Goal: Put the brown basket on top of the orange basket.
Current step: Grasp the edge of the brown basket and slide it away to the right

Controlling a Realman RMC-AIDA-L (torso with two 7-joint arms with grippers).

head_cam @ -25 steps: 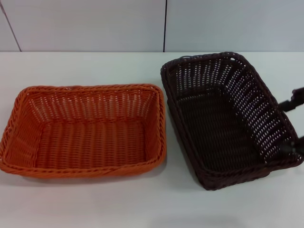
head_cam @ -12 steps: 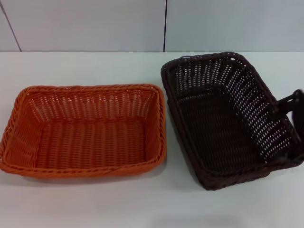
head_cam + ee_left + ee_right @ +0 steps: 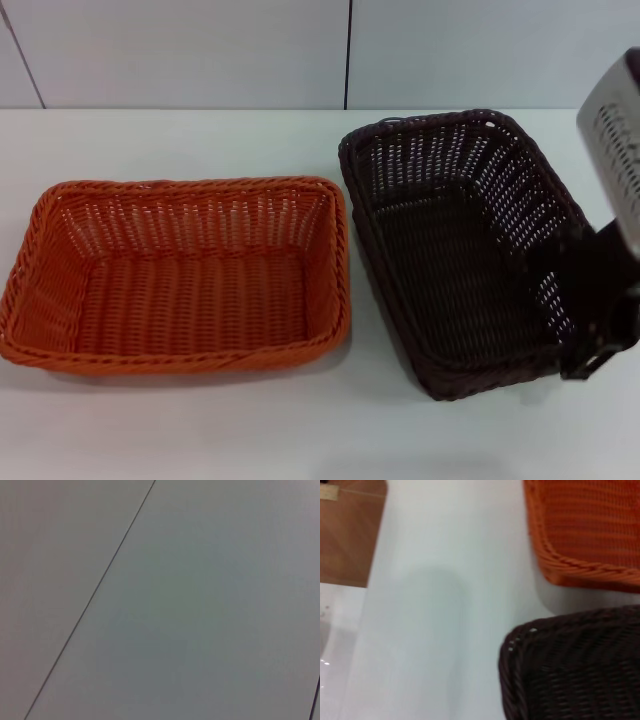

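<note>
Looks like a lab or test room set up for robot trials. Plain white table (image 3: 200, 420), bare apart from two woven baskets, orange (image 3: 180, 275) and brown (image 3: 455, 250). Behind it, blank pale wall panels (image 3: 180, 50) split by thin dark seams. Robot arm (image 3: 610, 170) entering at the right edge. Strip of wood-pattern floor (image 3: 350, 530) visible past the table edge in the right wrist view.

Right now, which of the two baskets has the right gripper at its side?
The brown basket. The right gripper sits against its outer wall on the robot's right, while the orange basket lies apart on the left with nothing near it.
</note>
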